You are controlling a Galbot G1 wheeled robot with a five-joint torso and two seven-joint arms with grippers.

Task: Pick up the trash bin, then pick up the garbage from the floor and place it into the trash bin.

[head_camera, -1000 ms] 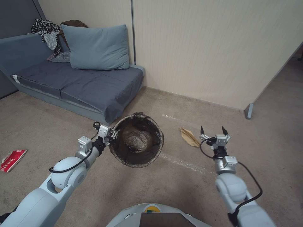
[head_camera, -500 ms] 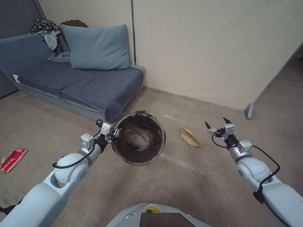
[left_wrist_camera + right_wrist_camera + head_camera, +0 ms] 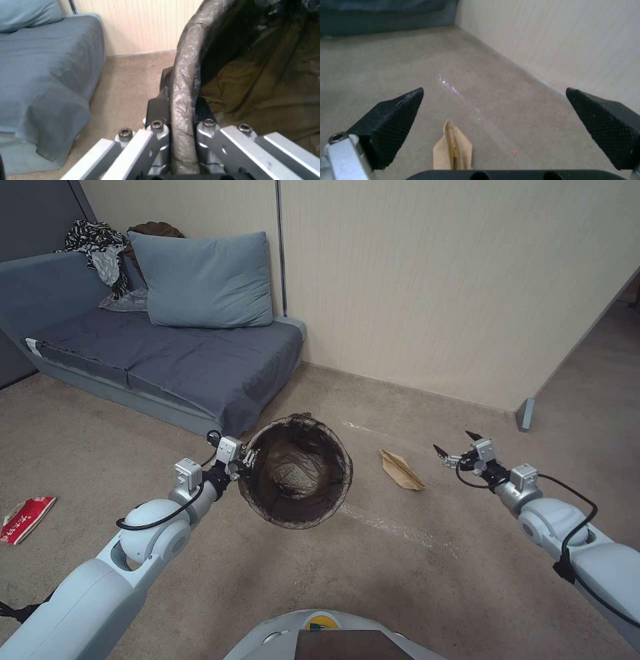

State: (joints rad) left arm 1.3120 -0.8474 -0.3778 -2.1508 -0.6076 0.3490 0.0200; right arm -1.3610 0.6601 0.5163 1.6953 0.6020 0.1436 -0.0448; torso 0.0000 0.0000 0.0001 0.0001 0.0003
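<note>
Left gripper (image 3: 248, 459) jaws clamp the trash bin (image 3: 297, 470) rim, mouth facing up. Right gripper (image 3: 455, 446), jaws spread, hovers beside the tan paper bag (image 3: 401, 469), whose long axis runs past the bin.

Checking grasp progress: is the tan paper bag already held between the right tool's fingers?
No: the right tool hangs open above the carpet, and the tan paper bag lies flat, apart from it.

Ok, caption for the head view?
Left end effector grips the lined trash bin by its rim; open right end effector hovers beside the tan paper bag on the floor.
</note>
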